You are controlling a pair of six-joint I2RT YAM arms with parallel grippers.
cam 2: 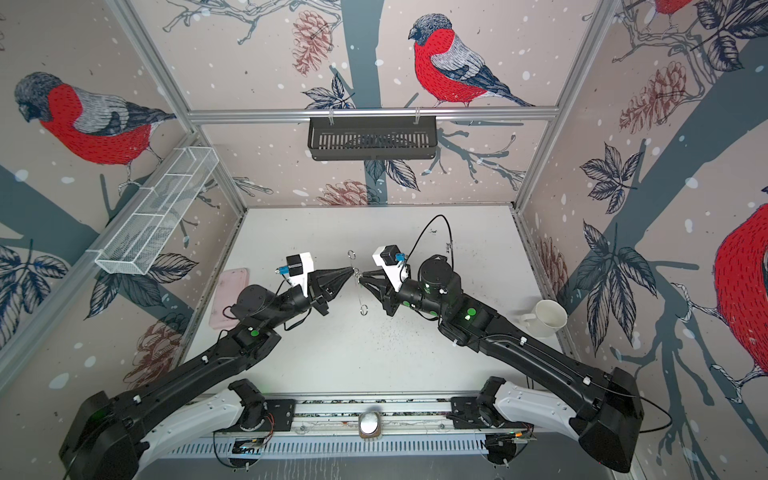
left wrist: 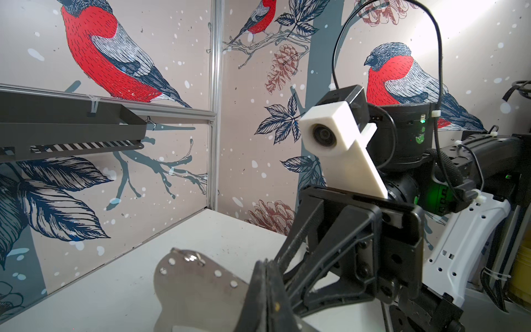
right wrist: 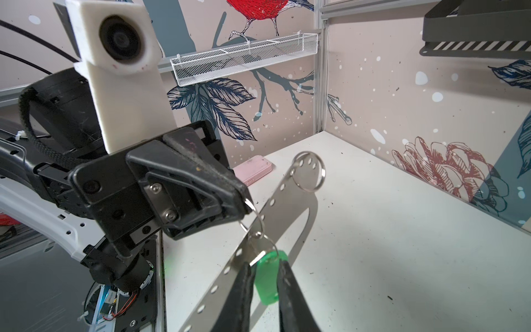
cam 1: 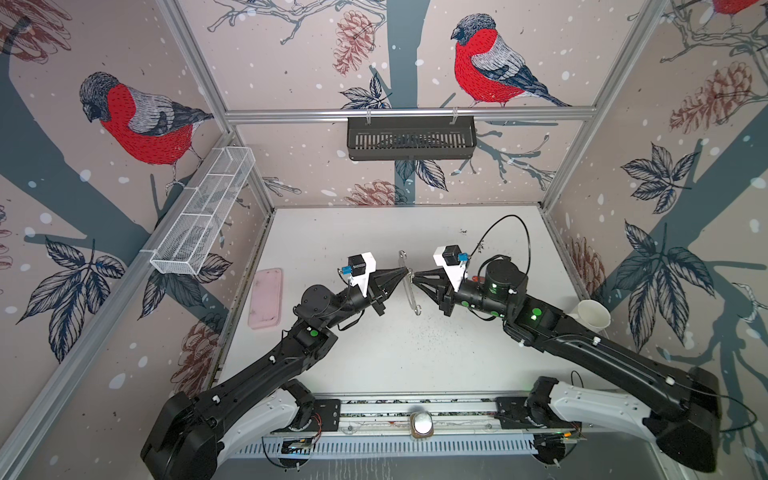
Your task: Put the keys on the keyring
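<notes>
- The left gripper [cam 1: 406, 273] is clamped only on a small ring [right wrist: 250, 204] at the edge of the keyring [right wrist: 277, 198]. The grey plate stands edge-on in the air between the two arms, so any push from the right side is likely to swing it and spoil the alignment
- The right gripper [right wrist: 265, 266] straddles the green-tagged key [right wrist: 268, 278], which sits right against the plate. Its jaws stand narrow around the tag, but I cannot tell whether they are pinching it yet
- The tag looks like smooth plastic, so an off-centre pinch could let the key swivel or drop to the desk [right wrist: 388, 230]
- The two tips are almost touching, and a small overshoot could knock them together or tug the ring out of the left grip
- Both arms reach in from the near edge, forearms angled inward, with the grippers roughly level and nose to nose above mid-desk
- No red-tagged key is clearly visible
</notes>
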